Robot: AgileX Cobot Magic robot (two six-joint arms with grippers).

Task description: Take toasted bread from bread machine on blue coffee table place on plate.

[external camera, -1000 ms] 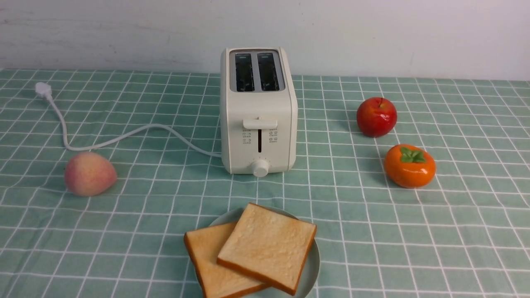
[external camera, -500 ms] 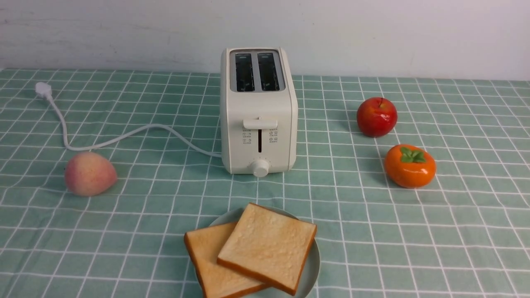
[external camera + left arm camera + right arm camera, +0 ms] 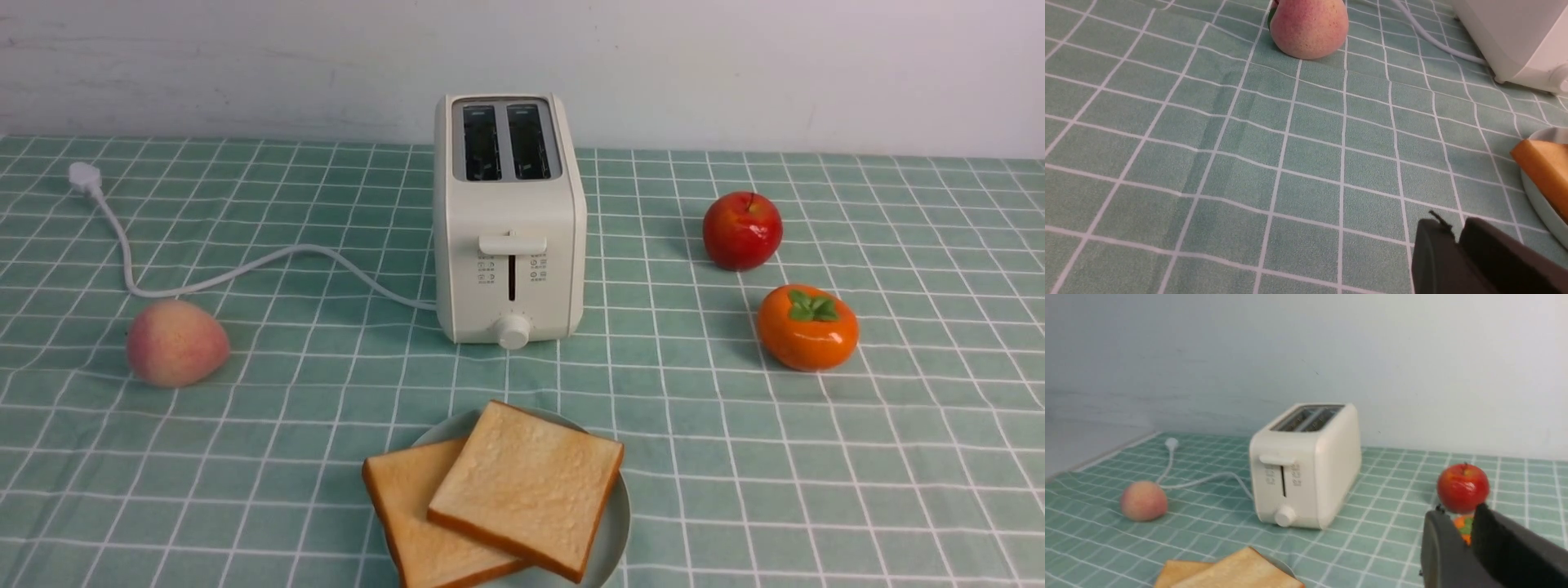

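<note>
Judging from the layout, the job looks finished: both slots of the bread machine [image 3: 509, 220] are empty, and the toasted bread [image 3: 498, 494] lies overlapped on the plate [image 3: 614, 531] at the counter [image 3: 816, 457] near edge. The left tool [image 3: 1457, 237] hovers low, its fingers nearly together on nothing, the plate just beside it. The right tool [image 3: 1468, 526] hangs higher, narrowly parted, empty, well apart from the toast. Pulling both away without brushing the plate is what remains.
</note>
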